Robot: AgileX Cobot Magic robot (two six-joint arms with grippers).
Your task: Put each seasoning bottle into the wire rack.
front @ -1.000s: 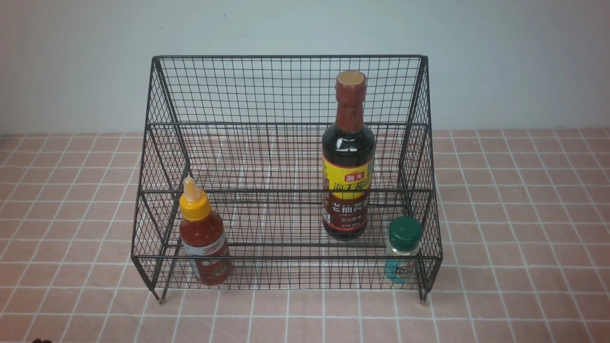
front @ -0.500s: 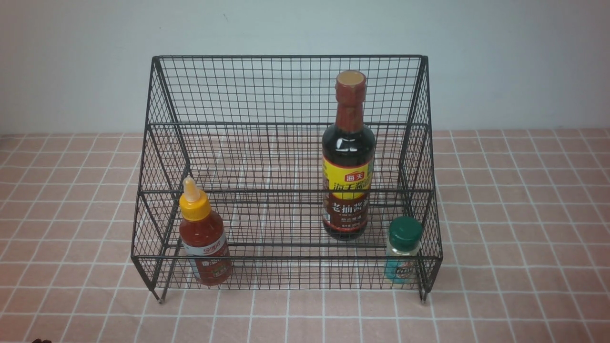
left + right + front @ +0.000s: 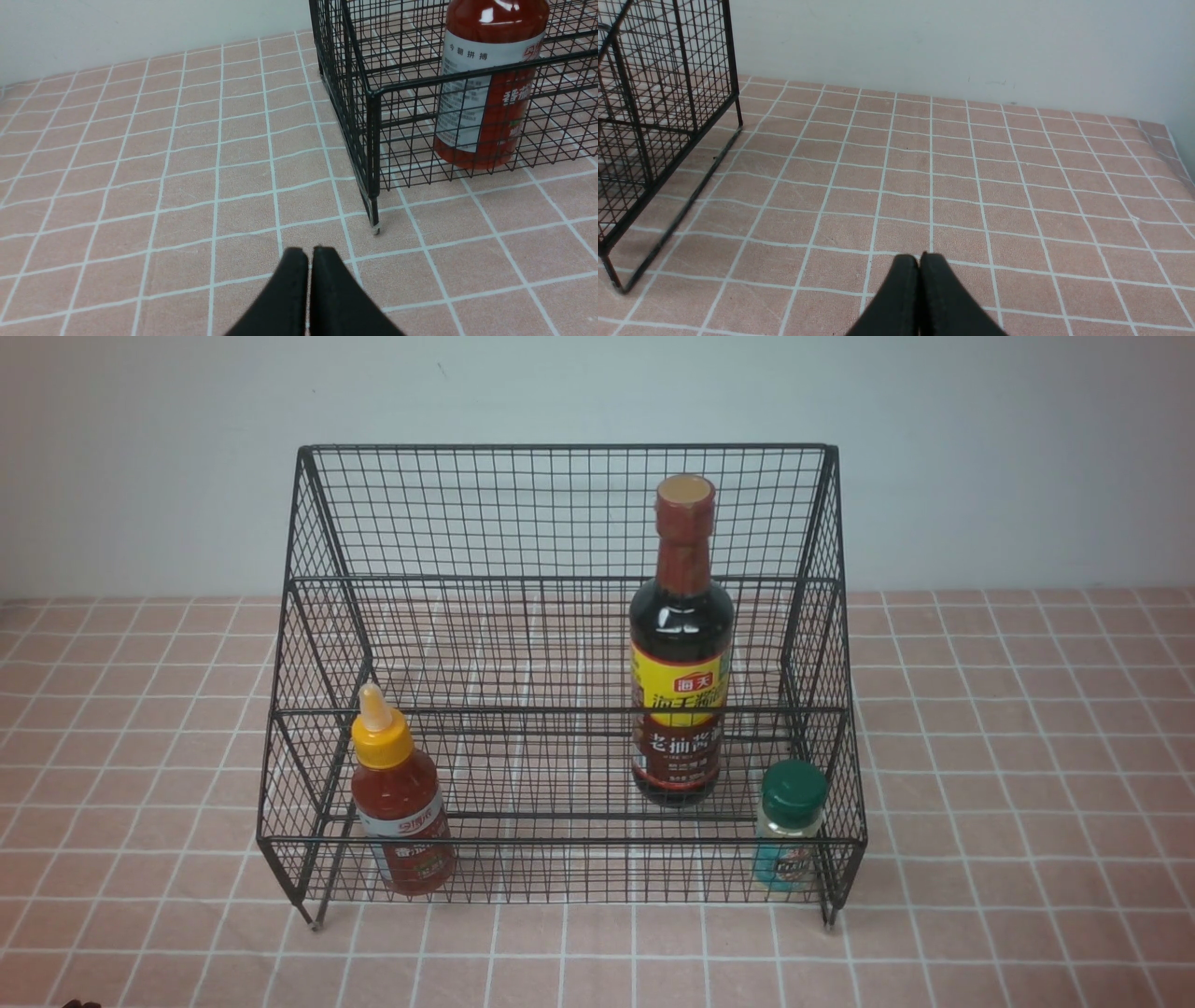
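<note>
The black wire rack (image 3: 560, 513) stands mid-table. Inside it, upright: the red sauce bottle with yellow nozzle cap (image 3: 400, 812) at the front left, the tall dark soy bottle (image 3: 681, 653) right of centre on the step behind, and the tiny green-capped jar (image 3: 790, 826) at the front right corner. Only the tip of my left gripper shows in the front view, at the bottom left edge. My left gripper (image 3: 309, 254) is shut and empty above the tiles, near the rack's front left leg (image 3: 373, 219), with the red bottle (image 3: 486, 88) beyond. My right gripper (image 3: 919, 259) is shut and empty beside the rack's right side (image 3: 654, 107).
The table is covered with pink tiles with white grout (image 3: 1008, 756). A pale wall (image 3: 597, 383) runs along the table's far edge behind the rack. The table's right edge (image 3: 1176, 149) shows in the right wrist view.
</note>
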